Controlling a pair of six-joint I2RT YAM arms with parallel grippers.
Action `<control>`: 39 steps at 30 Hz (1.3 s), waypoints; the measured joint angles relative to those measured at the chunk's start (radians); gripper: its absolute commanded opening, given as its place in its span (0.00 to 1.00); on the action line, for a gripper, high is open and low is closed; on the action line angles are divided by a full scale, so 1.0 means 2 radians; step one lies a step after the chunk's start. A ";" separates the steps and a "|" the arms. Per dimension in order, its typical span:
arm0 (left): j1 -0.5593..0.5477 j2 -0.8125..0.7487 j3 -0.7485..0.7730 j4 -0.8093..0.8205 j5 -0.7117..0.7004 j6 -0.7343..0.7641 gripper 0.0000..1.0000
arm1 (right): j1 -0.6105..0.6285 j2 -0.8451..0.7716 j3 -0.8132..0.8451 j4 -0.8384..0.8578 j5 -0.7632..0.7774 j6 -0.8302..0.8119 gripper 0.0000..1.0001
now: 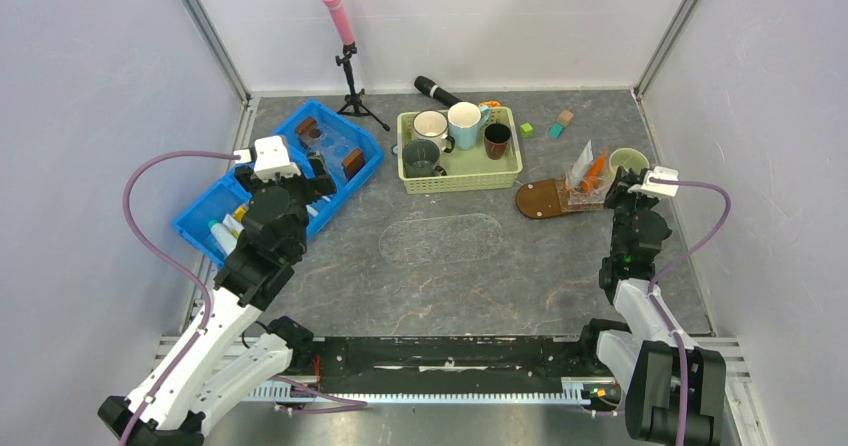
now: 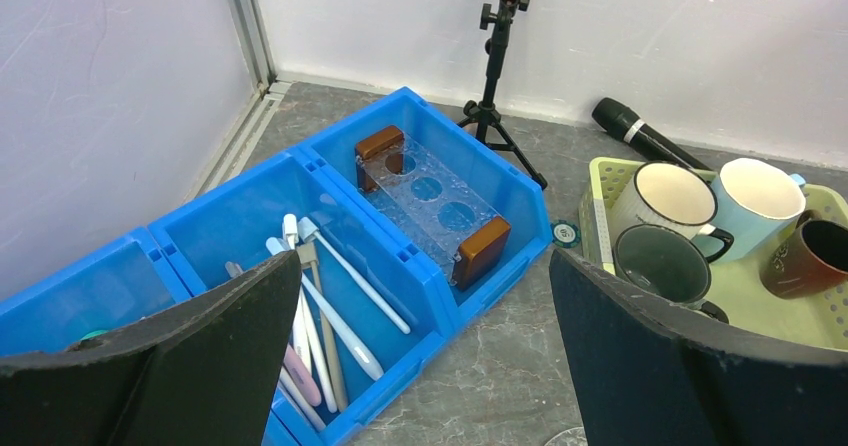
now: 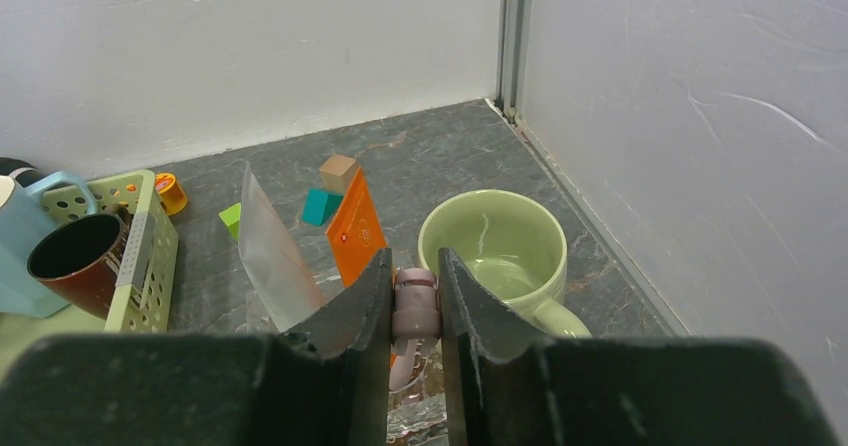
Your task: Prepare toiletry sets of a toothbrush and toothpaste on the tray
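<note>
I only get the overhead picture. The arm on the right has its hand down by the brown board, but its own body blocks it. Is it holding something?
Observer: Yes. Its wrist camera shows the right fingers shut on a pale pink piece; what it is, I can't tell.
Operator: And the other arm, over the blue box?
Observer: The left fingers stand wide open, holding nothing.
Operator: What's underneath it?
Observer: Several thin toothbrushes lie in the middle compartment of the blue bin.
</note>
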 measured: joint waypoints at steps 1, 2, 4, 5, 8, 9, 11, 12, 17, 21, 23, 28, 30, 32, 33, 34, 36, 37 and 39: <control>0.000 0.000 0.000 0.000 0.000 0.000 1.00 | 0.000 0.000 0.000 0.000 0.000 -0.001 0.26; 0.000 0.000 0.000 0.000 0.000 0.000 1.00 | 0.000 0.000 0.000 0.000 0.000 -0.002 0.27; 0.000 0.000 0.000 0.000 0.000 0.000 1.00 | 0.000 0.000 0.000 0.000 0.000 -0.003 0.29; 0.000 0.000 0.000 0.000 0.000 0.000 1.00 | 0.000 0.000 0.000 0.000 0.000 -0.003 0.30; 0.000 -0.001 0.000 0.000 0.000 0.000 1.00 | 0.000 0.000 -0.001 0.000 0.000 -0.003 0.33; 0.000 -0.002 0.000 0.000 0.000 0.000 1.00 | 0.000 0.000 -0.002 0.000 0.000 -0.003 0.34; 0.000 -0.002 0.000 0.000 0.000 0.000 1.00 | 0.000 0.000 -0.003 -0.001 0.000 -0.003 0.35; 0.000 -0.003 0.000 0.000 0.000 0.000 1.00 | 0.000 0.000 -0.004 0.000 0.000 -0.003 0.36; 0.000 -0.003 0.000 0.000 0.000 0.000 1.00 | 0.000 0.000 -0.004 -0.001 0.000 -0.003 0.42; 0.000 -0.003 0.000 0.000 0.000 0.000 1.00 | 0.000 -0.003 -0.004 -0.001 0.001 -0.004 0.53; 0.000 -0.003 0.000 0.000 0.000 0.000 1.00 | 0.000 -0.007 -0.004 -0.002 0.002 -0.005 0.61; 0.000 -0.003 0.000 0.000 0.000 0.000 1.00 | 0.000 -0.025 -0.004 -0.006 0.006 -0.007 0.84; 0.000 -0.003 0.000 0.000 0.000 0.000 1.00 | 0.000 -0.032 -0.004 -0.012 0.009 -0.009 0.88; 0.000 -0.003 0.000 0.000 0.000 0.000 1.00 | 0.000 -0.039 -0.004 -0.024 0.011 -0.009 0.93; 0.000 -0.003 0.000 0.000 0.000 0.000 1.00 | 0.000 -0.042 -0.003 -0.032 0.011 -0.009 0.94; 0.000 -0.003 0.000 0.000 0.000 0.000 1.00 | 0.000 -0.046 -0.001 -0.041 0.011 -0.009 0.96; 0.000 -0.003 0.000 0.000 0.000 0.000 1.00 | 0.000 -0.055 0.008 -0.065 0.011 -0.011 0.98; 0.000 -0.003 0.000 0.000 0.000 0.000 1.00 | 0.000 -0.063 0.016 -0.082 0.011 -0.012 0.98; 0.000 -0.002 0.000 0.000 0.001 0.000 1.00 | 0.000 -0.081 0.037 -0.113 0.011 -0.015 0.98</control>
